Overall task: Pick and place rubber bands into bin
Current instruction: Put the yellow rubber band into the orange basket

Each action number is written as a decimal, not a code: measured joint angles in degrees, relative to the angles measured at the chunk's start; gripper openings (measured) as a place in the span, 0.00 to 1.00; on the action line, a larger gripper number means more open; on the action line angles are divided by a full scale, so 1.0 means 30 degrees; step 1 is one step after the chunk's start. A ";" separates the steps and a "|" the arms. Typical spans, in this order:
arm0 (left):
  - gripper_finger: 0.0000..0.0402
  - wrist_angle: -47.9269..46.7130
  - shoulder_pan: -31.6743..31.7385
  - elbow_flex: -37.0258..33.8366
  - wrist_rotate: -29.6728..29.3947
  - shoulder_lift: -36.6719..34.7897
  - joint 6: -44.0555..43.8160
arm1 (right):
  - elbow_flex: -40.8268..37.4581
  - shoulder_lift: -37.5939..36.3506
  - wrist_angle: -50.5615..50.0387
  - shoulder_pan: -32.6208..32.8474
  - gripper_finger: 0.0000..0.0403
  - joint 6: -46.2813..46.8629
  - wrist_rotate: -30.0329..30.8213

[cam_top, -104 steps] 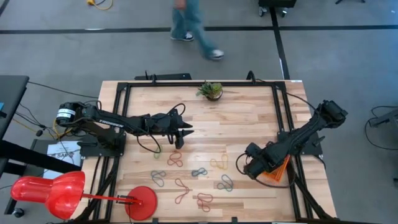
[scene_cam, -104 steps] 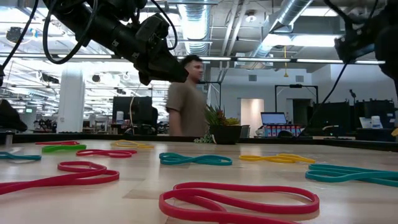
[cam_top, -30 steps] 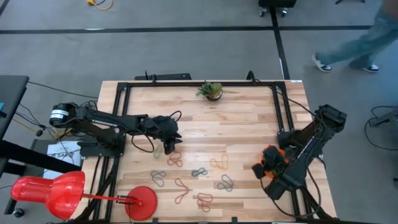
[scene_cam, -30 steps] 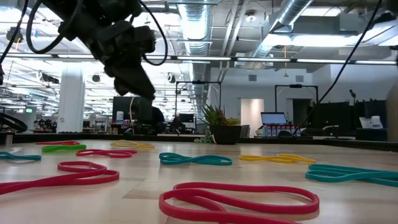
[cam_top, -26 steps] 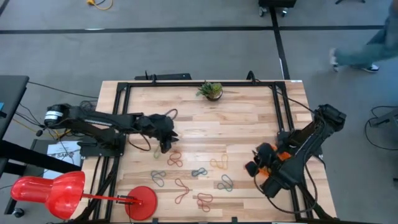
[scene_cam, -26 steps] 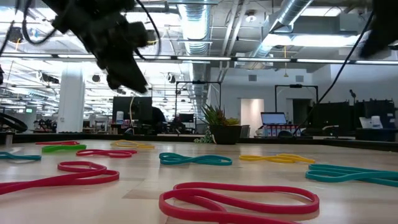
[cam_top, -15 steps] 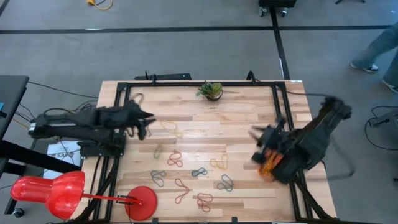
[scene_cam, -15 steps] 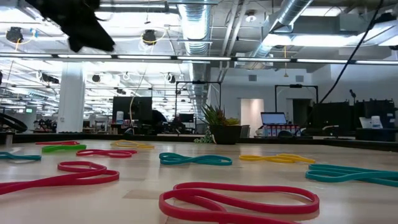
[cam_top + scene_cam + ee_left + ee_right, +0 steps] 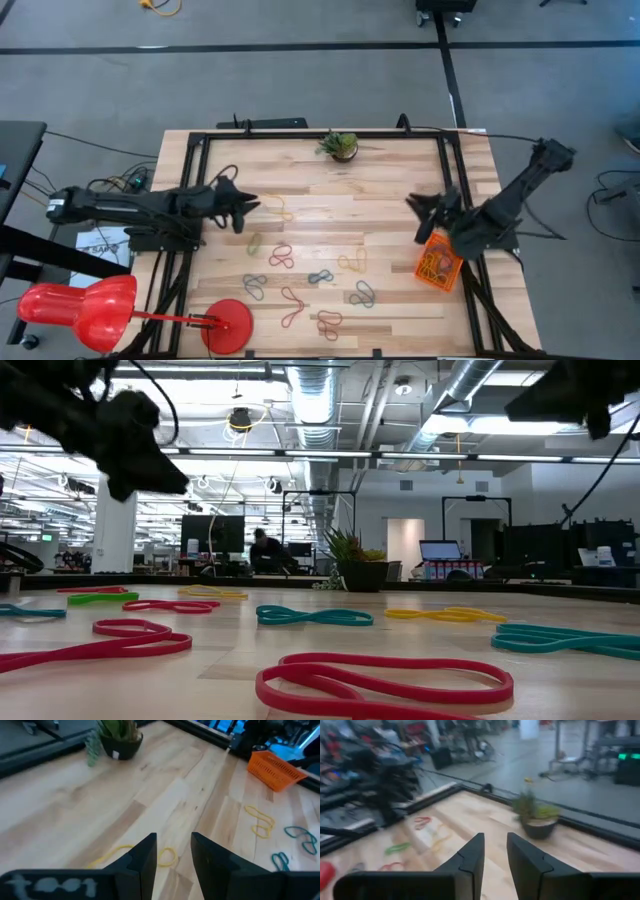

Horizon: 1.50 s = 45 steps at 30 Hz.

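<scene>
Wooden table [image 9: 380,200] filling the middle of the high view, black-framed, with the orange bin [image 9: 439,262] lying at its right edge, lower right of centre, a few bands visible inside

Right gripper [image 9: 424,213] hanging just above and left of that bin, fingers a narrow gap apart in its wrist view, gripping nothing. Left gripper [image 9: 240,207] out at centre left, fingers likewise slightly parted and bare, raised over the yellow rubber band [image 9: 168,856] seen just beyond its tips

Remaining rubber bands [image 9: 320,276] scattered across the lower middle of the high view: red, green, yellow and teal loops, several nearly touching, all well apart from the bin

Likely trouble from here:
- floppy loops lying flat on wood, so fingertips may close on air or scrape the boards
- close neighbours hooked and dragged along with a chosen band, then shed short of the bin
- light, shallow bin perched at the table edge, easily nudged off by the right arm
- small potted plant [image 9: 341,146] at top centre within reach of a wide swing
</scene>
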 joint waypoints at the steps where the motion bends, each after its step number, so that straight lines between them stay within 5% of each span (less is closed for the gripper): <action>1: 0.27 0.0918 0.0003 -0.0234 0.0359 0.0670 -0.0324 | -0.1045 -0.0038 0.2930 -0.0002 0.19 -0.1920 -0.0020; 4: 0.27 0.2243 0.0000 -0.0364 0.0872 0.2915 -0.1048 | -0.3253 0.0342 1.1467 -0.0305 0.19 -0.8211 -0.1100; 9: 0.27 0.3472 0.0007 0.1152 0.1237 0.7234 -0.0554 | -0.4731 0.1526 2.2357 -0.1999 0.19 -1.6558 -1.0512; 12: 0.27 0.3646 0.0004 0.2384 0.1572 0.9982 0.0486 | -0.4783 0.2271 2.4381 -0.2881 0.19 -1.8529 -1.3716; 20: 0.27 0.3755 -0.0149 0.5441 0.2708 1.6744 0.2891 | -0.4825 0.2998 2.4358 -0.3694 0.19 -1.6761 -1.0893; 26: 0.27 0.3325 0.0186 0.7001 0.2505 2.0013 0.3037 | -0.4825 0.2966 2.4099 -0.3592 0.19 -1.6587 -1.0972; 39: 0.27 0.2232 0.0264 0.7421 0.0041 2.0564 0.2165 | -0.4818 0.2988 2.3693 -0.3672 0.19 -1.6587 -1.0981; 45: 0.07 0.2107 0.0742 0.7421 0.0647 2.0550 0.2374 | -0.4810 0.3155 2.3396 -0.4291 0.19 -1.6587 -1.1009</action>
